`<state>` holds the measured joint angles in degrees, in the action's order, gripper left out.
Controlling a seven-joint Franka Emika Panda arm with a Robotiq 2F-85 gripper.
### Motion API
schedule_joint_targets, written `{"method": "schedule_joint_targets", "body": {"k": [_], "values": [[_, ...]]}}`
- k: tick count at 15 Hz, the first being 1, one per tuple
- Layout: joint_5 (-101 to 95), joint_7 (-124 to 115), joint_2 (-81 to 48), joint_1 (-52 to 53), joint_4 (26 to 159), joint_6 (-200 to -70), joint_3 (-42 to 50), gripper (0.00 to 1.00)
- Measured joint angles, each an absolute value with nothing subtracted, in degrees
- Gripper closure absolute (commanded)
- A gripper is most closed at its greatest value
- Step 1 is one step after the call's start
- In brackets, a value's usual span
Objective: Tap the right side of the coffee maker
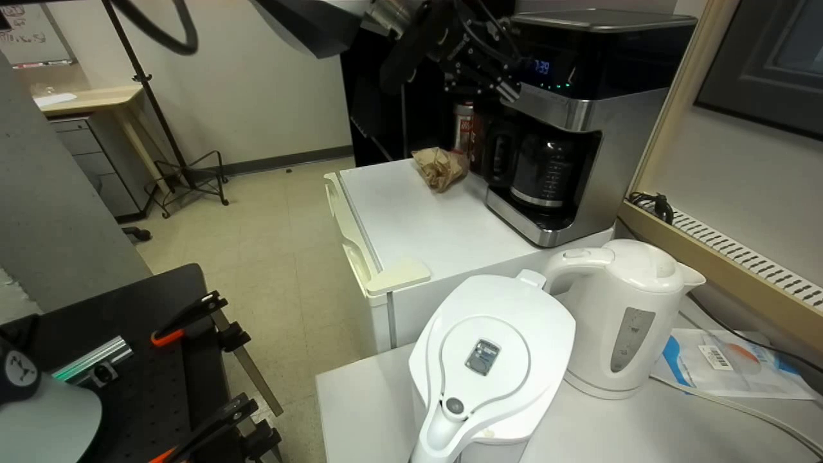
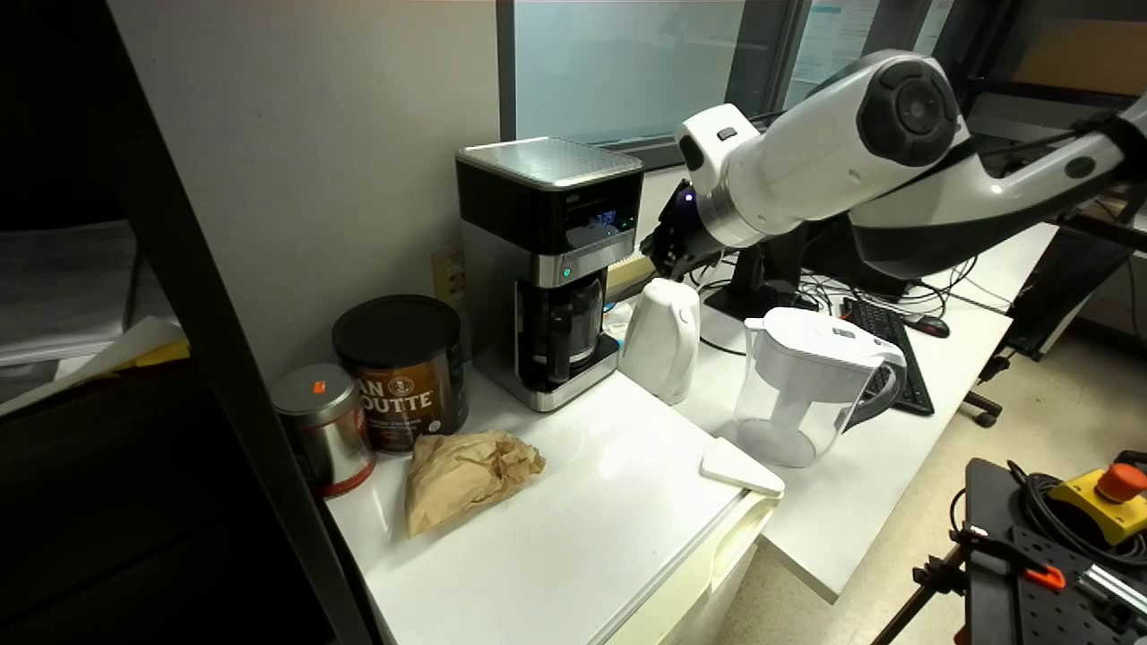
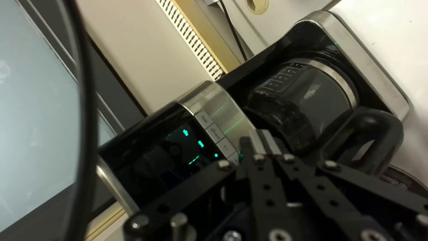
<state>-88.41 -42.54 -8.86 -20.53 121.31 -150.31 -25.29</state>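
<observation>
The coffee maker is a tall boxy black machine with silver trim, upright on a white surface; it also shows in an exterior view and in the wrist view. Its display is lit and its dark glass carafe sits in the base. My gripper is shut and empty, its two fingertips together. In the wrist view the gripper lies in front of the silver band by the buttons. In an exterior view the gripper is close to the machine's front edge. I cannot tell whether it touches.
A white kettle and a white water-filter pitcher stand beside the machine. A crumpled brown paper bag, a coffee can with black lid and a silver tin are on its opposite side. A wall and window are behind it.
</observation>
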Motion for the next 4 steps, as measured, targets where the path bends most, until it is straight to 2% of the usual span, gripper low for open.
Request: {"method": "schedule_joint_targets", "body": {"k": [4], "values": [[-93.16,-45.98,-4.37,-19.93,125.92,-149.85,-25.92,0.98]]}}
